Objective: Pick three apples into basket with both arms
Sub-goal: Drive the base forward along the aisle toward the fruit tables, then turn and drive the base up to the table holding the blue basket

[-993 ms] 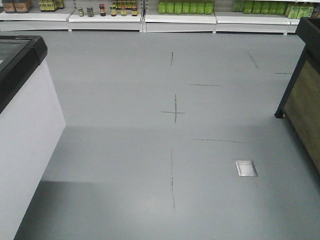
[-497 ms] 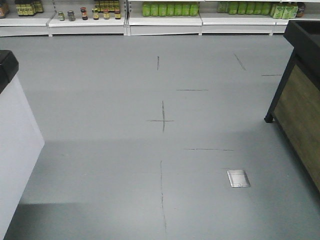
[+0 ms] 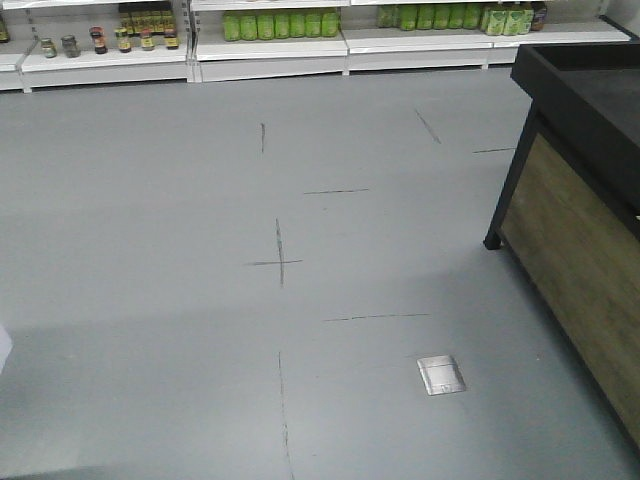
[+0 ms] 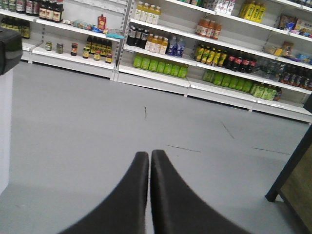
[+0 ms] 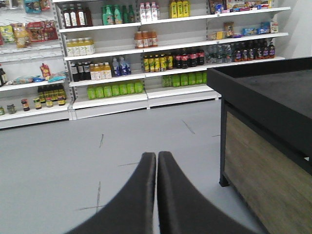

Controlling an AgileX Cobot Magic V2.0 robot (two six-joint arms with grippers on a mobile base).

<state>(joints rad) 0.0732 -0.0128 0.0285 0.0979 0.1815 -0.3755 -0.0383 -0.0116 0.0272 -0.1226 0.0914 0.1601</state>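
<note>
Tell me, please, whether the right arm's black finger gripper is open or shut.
Shut: the black right gripper shows both fingers pressed together, nothing between them.

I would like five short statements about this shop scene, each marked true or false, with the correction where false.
1. The left gripper is shut, holding nothing. True.
2. The right gripper is wide open. False: it is shut and empty.
3. A black-topped counter with wooden panels stands at the right of the front view. True.
4. The floor has no marks. False: dark lines cross it, and a metal plate is set in it.
5. Green bottles stand on a shelf at the back. True.
</note>
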